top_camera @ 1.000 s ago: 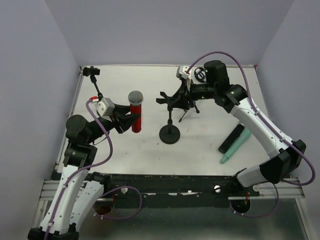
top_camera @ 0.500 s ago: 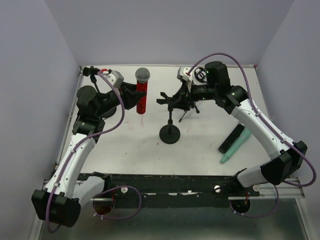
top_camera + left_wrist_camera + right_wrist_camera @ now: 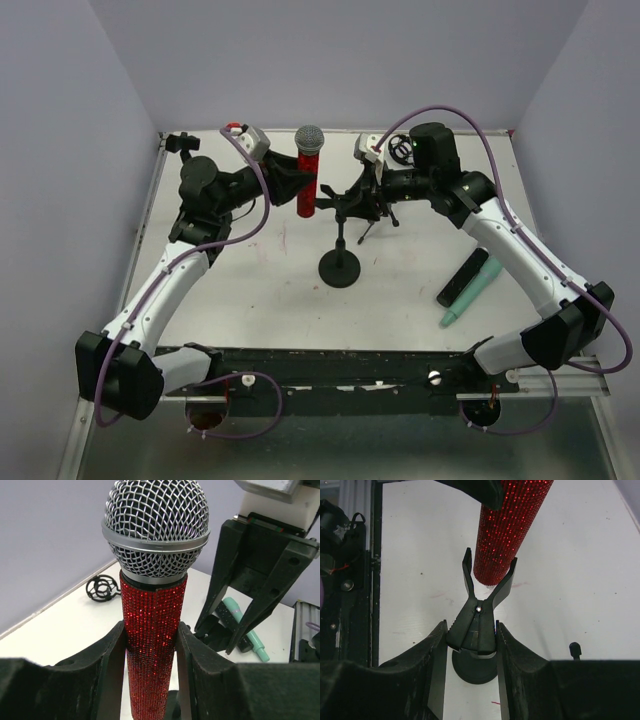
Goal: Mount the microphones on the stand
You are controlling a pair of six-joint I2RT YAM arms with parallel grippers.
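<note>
Left gripper (image 3: 150, 652): pressed together on the lower body of the red microphone (image 3: 152, 612), which it holds upright with the silver mesh head on top.
Right gripper (image 3: 471, 647): pinching the tail of the clip (image 3: 479, 616) on top of the stand (image 3: 339, 268). This looks meant to steady the clip or squeeze its prongs apart.
Red microphone: raised off the table (image 3: 250, 295), with its butt end just outside the two spread prongs of the clip. Whether it is touching them cannot be told.
Mint-green microphone (image 3: 476, 292): lying on the table well right of the stand, with no gripper near it.
Black microphone (image 3: 461, 279): lying just beside the mint-green one, also untouched.
Shock mount (image 3: 102, 587): a small ring on the table near the back wall, not in use.
Progress: early, judging by what shows. No microphone is clearly fixed yet, and the first is only at the mouth of the clip.
Left to do: press the red one home and let go, then deal with the two on the table. Only one clip shows clearly, so where those two would go is uncertain.
</note>
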